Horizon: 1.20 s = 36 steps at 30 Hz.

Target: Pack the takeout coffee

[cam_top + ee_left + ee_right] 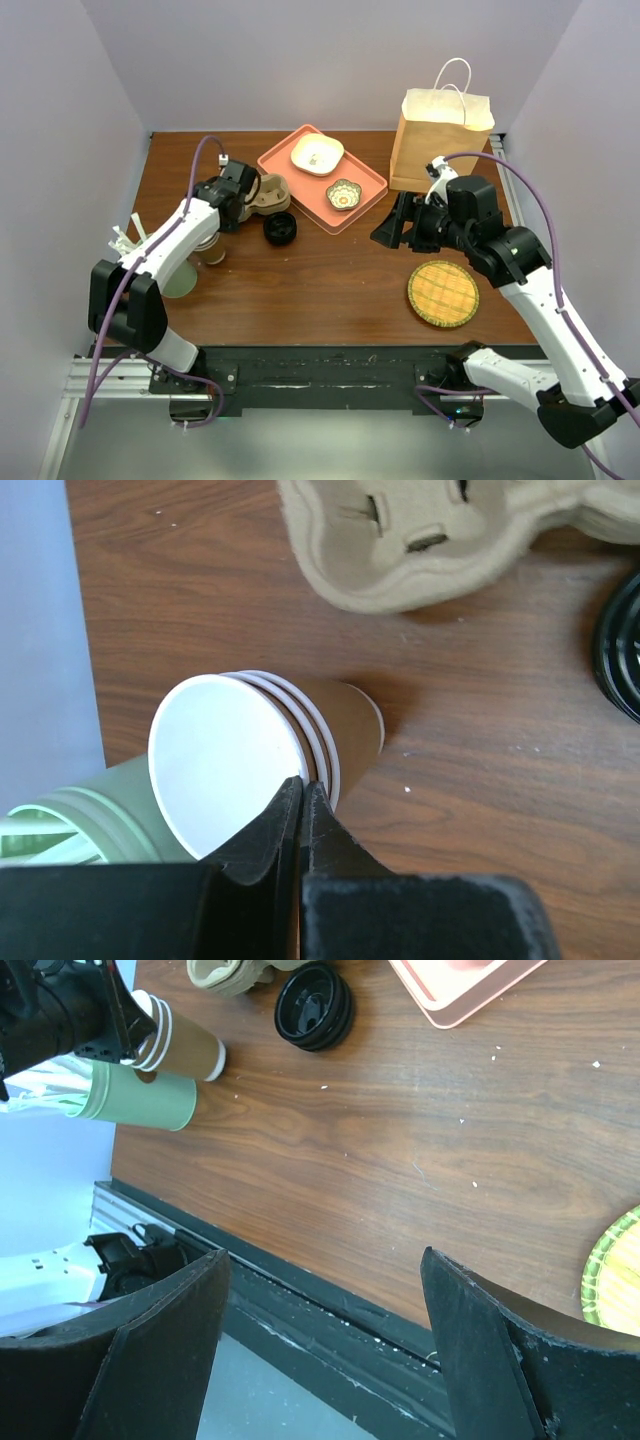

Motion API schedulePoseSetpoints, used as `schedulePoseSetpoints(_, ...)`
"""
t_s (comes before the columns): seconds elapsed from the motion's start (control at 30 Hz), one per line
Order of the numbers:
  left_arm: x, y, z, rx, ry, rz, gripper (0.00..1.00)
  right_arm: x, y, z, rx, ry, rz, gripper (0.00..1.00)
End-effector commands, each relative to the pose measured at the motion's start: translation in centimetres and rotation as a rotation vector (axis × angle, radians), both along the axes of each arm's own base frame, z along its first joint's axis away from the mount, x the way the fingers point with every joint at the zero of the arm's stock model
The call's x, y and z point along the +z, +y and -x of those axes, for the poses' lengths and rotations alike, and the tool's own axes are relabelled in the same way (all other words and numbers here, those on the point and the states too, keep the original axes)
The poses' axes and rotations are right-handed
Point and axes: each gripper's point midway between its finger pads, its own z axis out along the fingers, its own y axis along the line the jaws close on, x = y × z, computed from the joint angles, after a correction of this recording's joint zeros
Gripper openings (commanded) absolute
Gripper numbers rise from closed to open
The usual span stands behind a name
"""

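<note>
Left fingers (265,840) pinching cups (225,760) (3) — rim.

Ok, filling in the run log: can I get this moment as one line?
left gripper: shut on brown cup stack rim | right gripper: open, empty, over table | paper bag: upright, back right

- Left arm (165,245): extended forward from base, elbow low, wrist angled downward.
- Left gripper (302,798): fingers pressed together, no gap visible at the tips.
- Right arm (545,290): raised forward from base, forearm turned inward toward the left.
- Right gripper (330,1350): spread wide, fingers well apart, aimed left and downward.
</note>
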Motion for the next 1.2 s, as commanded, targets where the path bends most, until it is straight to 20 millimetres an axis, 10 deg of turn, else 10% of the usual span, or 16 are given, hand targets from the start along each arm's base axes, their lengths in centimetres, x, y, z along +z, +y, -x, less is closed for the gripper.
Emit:
schedulePoseSetpoints(0.0, 2.8, -0.8, -0.8, -0.002, -0.069, 0.019, 0.0, 2.2, 0.6, -0.4, 0.021, -0.054, -0.045, 0.81)
schedulePoseSetpoints(0.13, 3.8, -0.2, -1.1, 0.021, -0.098, -0.025, 0.0, 1.9, 0.7, -0.4, 0.024, -0.046, -0.038, 0.81)
schedulePoseSetpoints(0.33, -2.7, -1.3, 1.5, 0.007, 0.02, 0.01, 0.0, 1.4, 0.7, -0.3, 0.019, -0.038, -0.05, 0.81)
schedulePoseSetpoints(0.57, 5.8, -0.8, -0.7, 0.02, -0.143, -0.01, 0.0, 1.0, 0.9, -0.3, 0.024, -0.024, -0.052, 0.81)
schedulePoseSetpoints(0.8, 3.4, -2.7, 0.4, -0.023, -0.088, 0.081, 0.0, 0.4, 1.5, -1.0, 0.015, -0.019, -0.083, 0.81)
schedulePoseSetpoints(1.17, 4.1, -7.1, 2.5, -0.148, -0.063, 0.334, 0.0, -5.2, 11.1, -8.5, 0.053, 0.103, -0.364, 0.68)
